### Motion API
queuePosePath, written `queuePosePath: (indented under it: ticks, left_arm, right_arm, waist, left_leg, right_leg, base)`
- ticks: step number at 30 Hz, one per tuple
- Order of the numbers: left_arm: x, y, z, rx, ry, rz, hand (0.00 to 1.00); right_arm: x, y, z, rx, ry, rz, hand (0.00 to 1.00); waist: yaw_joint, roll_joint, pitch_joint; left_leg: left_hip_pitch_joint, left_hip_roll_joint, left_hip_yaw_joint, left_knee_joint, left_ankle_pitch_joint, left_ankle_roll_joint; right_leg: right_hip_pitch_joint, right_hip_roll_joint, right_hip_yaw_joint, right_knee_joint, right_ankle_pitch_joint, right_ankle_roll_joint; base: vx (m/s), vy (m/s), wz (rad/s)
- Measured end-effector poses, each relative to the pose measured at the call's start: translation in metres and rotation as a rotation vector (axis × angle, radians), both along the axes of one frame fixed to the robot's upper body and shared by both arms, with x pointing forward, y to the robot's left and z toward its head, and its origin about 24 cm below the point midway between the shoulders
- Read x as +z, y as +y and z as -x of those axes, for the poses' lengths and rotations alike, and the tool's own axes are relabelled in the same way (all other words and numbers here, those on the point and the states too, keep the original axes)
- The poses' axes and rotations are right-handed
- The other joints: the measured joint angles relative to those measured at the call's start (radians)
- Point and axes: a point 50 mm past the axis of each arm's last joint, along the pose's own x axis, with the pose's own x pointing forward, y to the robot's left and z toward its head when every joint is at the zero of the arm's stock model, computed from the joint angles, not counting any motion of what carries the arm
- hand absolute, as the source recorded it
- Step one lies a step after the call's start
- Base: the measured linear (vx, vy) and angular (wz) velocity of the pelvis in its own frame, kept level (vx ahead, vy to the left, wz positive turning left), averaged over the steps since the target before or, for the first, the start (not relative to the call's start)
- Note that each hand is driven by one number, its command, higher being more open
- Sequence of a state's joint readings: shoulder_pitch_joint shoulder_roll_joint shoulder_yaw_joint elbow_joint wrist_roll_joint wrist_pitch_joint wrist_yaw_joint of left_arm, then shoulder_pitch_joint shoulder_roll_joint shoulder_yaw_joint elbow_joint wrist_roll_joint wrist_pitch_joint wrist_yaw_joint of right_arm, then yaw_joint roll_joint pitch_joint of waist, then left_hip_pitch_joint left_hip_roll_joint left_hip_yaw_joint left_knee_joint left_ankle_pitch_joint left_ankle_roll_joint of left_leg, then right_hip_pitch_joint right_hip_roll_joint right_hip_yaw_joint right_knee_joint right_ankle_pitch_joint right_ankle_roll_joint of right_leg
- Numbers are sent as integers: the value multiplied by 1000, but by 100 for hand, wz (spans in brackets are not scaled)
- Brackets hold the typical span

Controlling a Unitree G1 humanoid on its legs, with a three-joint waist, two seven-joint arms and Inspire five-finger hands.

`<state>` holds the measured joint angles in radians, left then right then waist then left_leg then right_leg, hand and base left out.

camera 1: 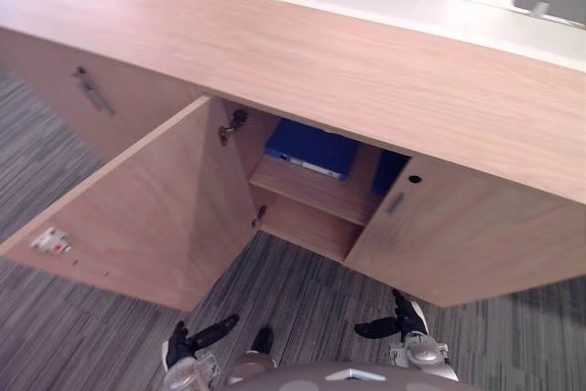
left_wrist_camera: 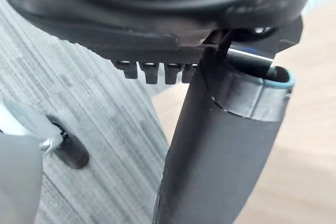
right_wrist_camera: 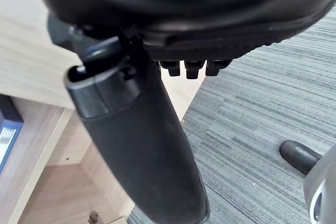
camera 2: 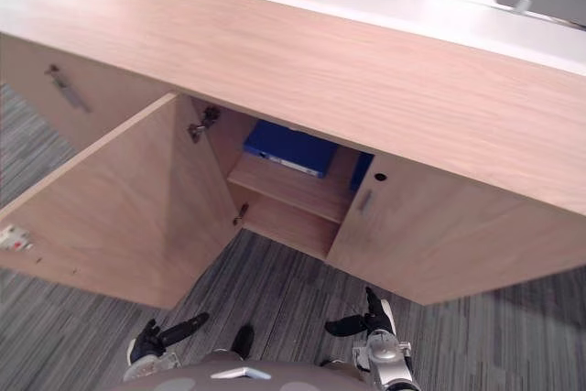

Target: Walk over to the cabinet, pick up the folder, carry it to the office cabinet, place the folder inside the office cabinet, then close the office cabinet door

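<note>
A blue folder (camera 1: 311,148) lies on the upper shelf (camera 1: 307,188) inside the low wooden office cabinet (camera 1: 320,61). The cabinet's left door (camera 1: 156,212) stands swung wide open and the right door (camera 1: 458,240) is closed. My left hand (camera 1: 194,336) and right hand (camera 1: 401,322) hang low over the carpet in front of the opening, both open and holding nothing. The thumb (left_wrist_camera: 226,145) of the left hand points inward over the carpet. The right thumb (right_wrist_camera: 142,145) points toward the left hand's side, and a blue folder edge (right_wrist_camera: 6,129) shows on the shelf.
A second blue item (camera 1: 389,171) shows behind the right door's edge. Another cabinet door with a metal handle (camera 1: 92,91) stays closed at the left. A white desk (camera 1: 412,2) stands behind the cabinet. Grey striped carpet (camera 1: 302,290) lies between me and the cabinet.
</note>
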<state>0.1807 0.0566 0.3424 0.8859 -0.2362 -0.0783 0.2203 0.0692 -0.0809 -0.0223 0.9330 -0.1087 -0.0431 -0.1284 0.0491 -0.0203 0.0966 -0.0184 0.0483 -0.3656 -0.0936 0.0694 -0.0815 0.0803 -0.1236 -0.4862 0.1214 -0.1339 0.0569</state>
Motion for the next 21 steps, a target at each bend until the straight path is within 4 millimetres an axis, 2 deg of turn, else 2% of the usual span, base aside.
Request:
queuePosePath:
  ticks: [3, 5, 10, 12, 14, 15, 18, 21]
  left_arm:
    - [4, 11, 3, 41, -15, -22, 100]
    - [9, 24, 7, 82, -29, -54, 100]
    - [25, 55, 8, 196, -93, -130, 100]
    - [42, 80, -1, 209, -154, -201, 100]
    - [51, 89, -8, 196, -184, -238, 100]
    - [62, 101, -16, 179, -222, -283, 100]
    - [79, 117, -25, 152, -266, -347, 100]
    - [101, 129, -43, 108, -350, -410, 100]
  right_arm:
    - [2, 1, -7, 3, -21, -4, 100]
    - [2, 1, -7, 2, -21, -4, 100]
    - [3, 0, -8, -19, -27, -19, 100]
    - [3, -1, -8, -19, -27, -22, 100]
    - [4, -2, -10, -16, -30, -19, 100]
    - [5, -3, -15, -8, -41, -16, 100]
    - [7, -2, -19, 27, -51, -10, 100]
    - [7, -3, -17, 26, -45, -16, 100]
  waist:
    - [6, 7, 10]
    - [28, 9, 12]
    - [52, 4, 14]
    - [54, -3, 19]
    - [57, -5, 20]
    - [61, -5, 21]
    - [68, -4, 21]
    - [78, -2, 23]
  left_leg:
    - [-5, -6, -51, 0, 10, -1]
    - [-6, -8, -68, 0, 13, -3]
    - [-23, -22, -95, 5, 24, -7]
    - [-18, -33, -116, 6, 26, -6]
    - [-20, -40, -117, 6, 30, -1]
    - [-25, -44, -118, 6, 31, 0]
    - [-28, -48, -122, 6, 34, 5]
    - [-33, -52, -135, 6, 38, 6]
  right_leg:
    - [9, -7, -43, 34, -37, 2]
    - [10, -11, -60, 51, -65, 16]
    - [18, -16, -94, 67, -76, 20]
    - [40, -15, -81, 62, -77, 17]
    - [44, -15, -75, 55, -77, 16]
    - [44, -15, -72, 47, -77, 16]
    - [45, -15, -68, 39, -77, 17]
    - [45, -14, -68, 37, -77, 16]
  base:
    - [-58, -61, 52]
    - [-35, -47, 32]
    - [16, -40, 35]
    - [47, -30, 53]
    - [29, -6, 32]
    - [2, -2, 12]
    - [-14, -6, 7]
    - [-22, -10, 11]
